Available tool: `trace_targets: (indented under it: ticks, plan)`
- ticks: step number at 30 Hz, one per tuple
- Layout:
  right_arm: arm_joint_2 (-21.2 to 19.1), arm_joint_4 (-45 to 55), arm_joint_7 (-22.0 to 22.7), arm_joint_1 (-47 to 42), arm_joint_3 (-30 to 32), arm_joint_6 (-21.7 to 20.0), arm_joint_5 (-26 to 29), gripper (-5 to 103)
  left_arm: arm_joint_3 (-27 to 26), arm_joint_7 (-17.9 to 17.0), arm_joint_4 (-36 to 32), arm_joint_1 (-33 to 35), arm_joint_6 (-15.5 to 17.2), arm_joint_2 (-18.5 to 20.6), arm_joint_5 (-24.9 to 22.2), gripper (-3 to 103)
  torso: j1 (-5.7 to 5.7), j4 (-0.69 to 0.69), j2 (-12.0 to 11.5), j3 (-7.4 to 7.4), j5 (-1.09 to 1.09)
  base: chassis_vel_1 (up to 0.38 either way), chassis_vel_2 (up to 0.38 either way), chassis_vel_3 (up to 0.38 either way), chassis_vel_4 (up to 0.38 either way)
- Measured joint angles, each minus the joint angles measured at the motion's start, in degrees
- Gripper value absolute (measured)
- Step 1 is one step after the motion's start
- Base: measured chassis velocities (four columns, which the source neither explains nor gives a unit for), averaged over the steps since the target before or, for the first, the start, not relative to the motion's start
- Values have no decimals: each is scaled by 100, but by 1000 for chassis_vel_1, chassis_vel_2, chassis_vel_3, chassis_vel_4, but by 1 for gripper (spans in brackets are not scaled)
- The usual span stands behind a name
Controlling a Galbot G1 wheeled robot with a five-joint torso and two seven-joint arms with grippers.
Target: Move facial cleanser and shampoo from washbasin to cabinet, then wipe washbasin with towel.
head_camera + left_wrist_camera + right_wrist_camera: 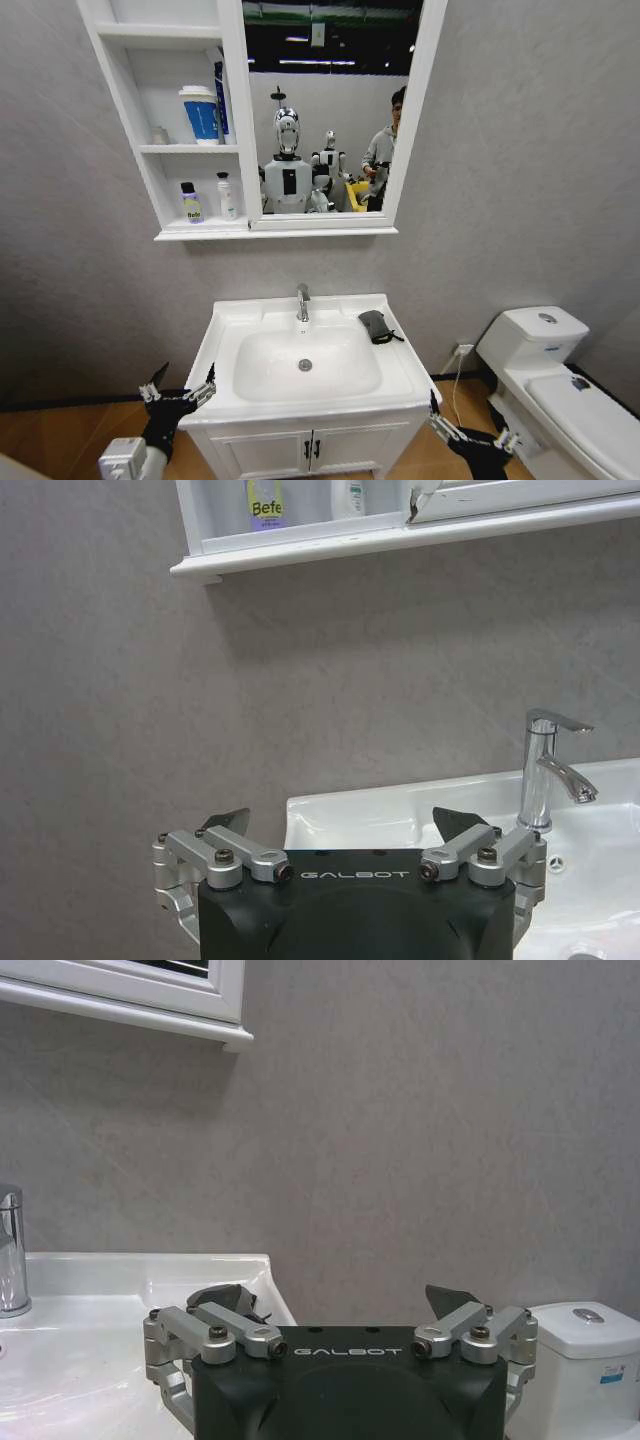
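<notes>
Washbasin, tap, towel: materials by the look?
Washbasin: glossy white, smooth with soft highlights, likely glazed ceramic. Tap: mirror-bright silver, looks like chromed metal. Towel: dark grey, matte, limp and folded on the rim, so cloth; fibre unclear.

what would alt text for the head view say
A white rectangular ceramic washbasin with a chrome tap and a small dark grey folded towel on its right rim sits below a white wall cabinet holding bottles. The open left gripper and open right gripper hang low at either side.
</notes>
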Motion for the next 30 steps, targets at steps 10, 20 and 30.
trace_targets:
  ticks: [10, 20, 30]
  plan:
    - [-20, -33, -1, 30, -12, -7, 16, 100, 0, 0, 0, 0, 0, 0, 0, 100, 1, 0, -1, 0, 0, 0, 0, 0, 0]
    - [-27, -45, -1, 41, -17, -16, 25, 100, 0, 0, 0, 0, 0, 0, 0, 100, 3, -1, -1, 1, 0, 68, -71, -60, 56]
    - [-31, -52, 1, 46, -22, -22, 30, 100, 0, 0, 0, 0, 0, 0, 0, 100, 0, 0, -1, 0, 1, 229, -224, -210, 223]
